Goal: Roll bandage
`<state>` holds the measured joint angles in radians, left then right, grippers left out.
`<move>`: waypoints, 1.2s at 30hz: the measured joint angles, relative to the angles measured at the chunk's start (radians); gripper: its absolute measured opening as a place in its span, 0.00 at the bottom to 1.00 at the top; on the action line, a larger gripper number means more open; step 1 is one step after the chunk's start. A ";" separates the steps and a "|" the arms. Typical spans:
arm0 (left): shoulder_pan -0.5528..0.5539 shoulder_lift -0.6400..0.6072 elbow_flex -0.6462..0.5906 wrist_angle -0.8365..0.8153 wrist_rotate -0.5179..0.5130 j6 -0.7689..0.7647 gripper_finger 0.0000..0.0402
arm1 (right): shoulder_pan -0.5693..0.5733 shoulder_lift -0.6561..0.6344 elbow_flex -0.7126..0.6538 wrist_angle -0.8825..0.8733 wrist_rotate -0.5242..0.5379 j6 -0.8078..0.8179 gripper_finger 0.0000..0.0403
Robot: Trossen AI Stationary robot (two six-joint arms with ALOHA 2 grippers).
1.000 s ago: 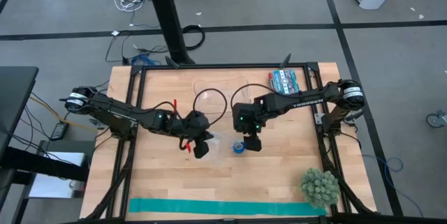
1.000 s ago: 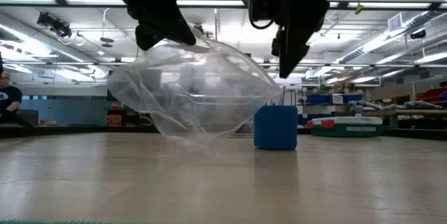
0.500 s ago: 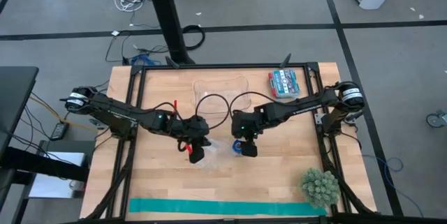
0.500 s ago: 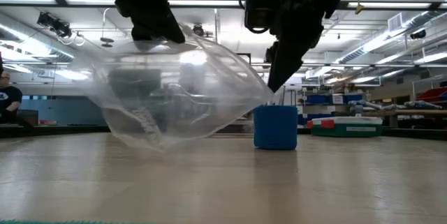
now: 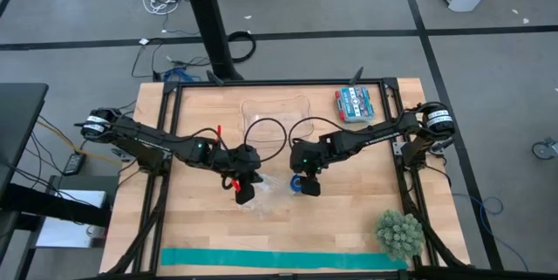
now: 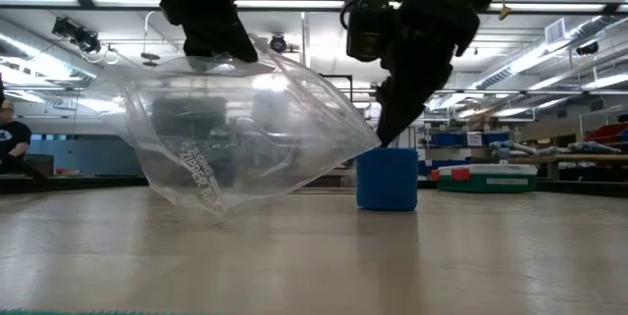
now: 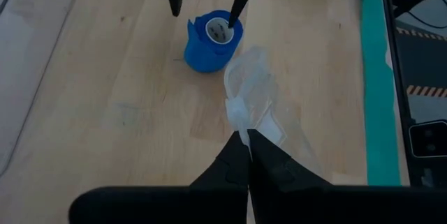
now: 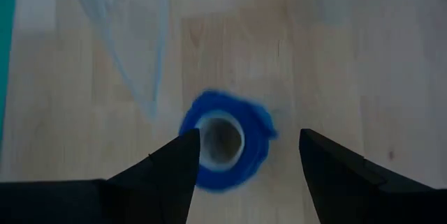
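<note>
Right gripper point(image 5: 303, 184) covers part of the bandage point(image 6: 387, 179) from above; much of the blue ring shows there. Its jaws are spread wide over the roll, one finger point(image 8: 159, 175) on each side, contact unclear. The roll stands upright mid-bench, just beside a clear zip bag point(image 6: 235, 133). Left gripper point(image 7: 246, 155) is clenched on the bag's edge, and the bag's print is barely readable. Wooden bench point(image 5: 349, 228), teal strip point(image 5: 288, 259) along the near edge. Behind: lab shelving, ceiling lights.
</note>
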<state>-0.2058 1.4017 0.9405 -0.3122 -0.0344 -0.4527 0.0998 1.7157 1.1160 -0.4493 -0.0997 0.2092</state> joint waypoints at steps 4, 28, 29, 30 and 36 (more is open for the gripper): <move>0.000 0.000 0.000 0.002 -0.001 -0.002 0.00 | -0.004 0.019 0.001 0.038 0.006 0.000 0.57; 0.000 0.000 0.000 0.000 -0.006 -0.023 0.00 | -0.061 0.099 0.010 0.015 -0.104 -0.039 0.03; 0.000 0.000 0.000 0.001 -0.009 -0.023 0.00 | -0.065 0.098 0.010 0.018 -0.110 -0.041 0.03; 0.000 0.000 0.000 0.001 -0.017 -0.023 0.00 | -0.068 0.095 0.010 0.017 -0.111 -0.042 0.04; 0.000 0.000 0.000 0.005 -0.027 -0.029 0.00 | -0.086 0.030 0.010 0.013 -0.173 -0.045 0.05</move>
<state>-0.2058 1.4014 0.9409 -0.3069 -0.0615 -0.4820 0.0142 1.7459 1.1255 -0.4358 -0.2727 0.1646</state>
